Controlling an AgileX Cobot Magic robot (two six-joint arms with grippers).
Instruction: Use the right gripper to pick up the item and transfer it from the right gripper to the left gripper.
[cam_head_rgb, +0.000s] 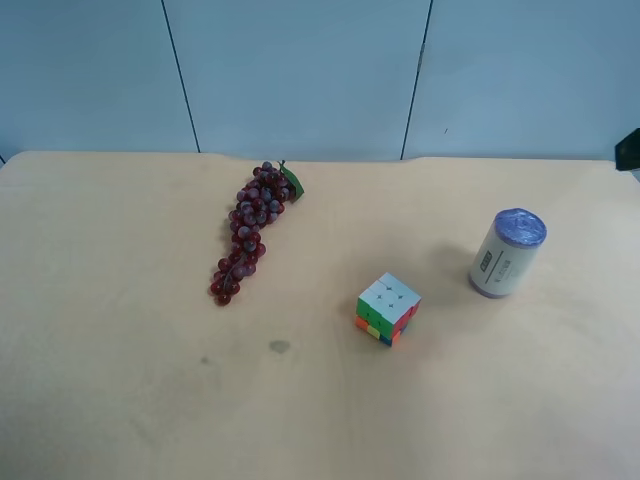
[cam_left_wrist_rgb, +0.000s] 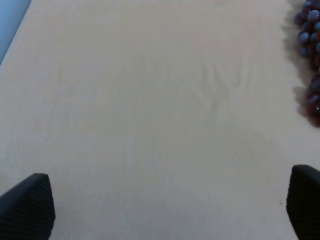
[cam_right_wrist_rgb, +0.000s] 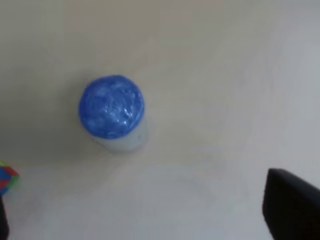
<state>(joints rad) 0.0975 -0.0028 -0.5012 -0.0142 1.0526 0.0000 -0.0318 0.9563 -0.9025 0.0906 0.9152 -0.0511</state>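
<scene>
The item, a cream-white can (cam_head_rgb: 508, 253) with a blue-purple top, stands upright on the table at the exterior high view's right. The right wrist view shows it from above (cam_right_wrist_rgb: 112, 107). My right gripper (cam_right_wrist_rgb: 137, 200) is open and empty above the table; its fingers (cam_right_wrist_rgb: 292, 205) show at the frame's corners, apart from the can. My left gripper (cam_left_wrist_rgb: 170, 175) is open and empty over bare table, its fingers (cam_left_wrist_rgb: 30, 202) wide apart. In the exterior high view only a black bit of an arm (cam_head_rgb: 630, 150) shows at the right edge.
A multicoloured cube (cam_head_rgb: 387, 308) sits on the table near the can and shows at the right wrist view's edge (cam_right_wrist_rgb: 7, 177). A bunch of purple grapes (cam_head_rgb: 250, 228) lies further off and shows in the left wrist view (cam_left_wrist_rgb: 310, 75). A blue wall (cam_head_rgb: 300, 70) backs the table.
</scene>
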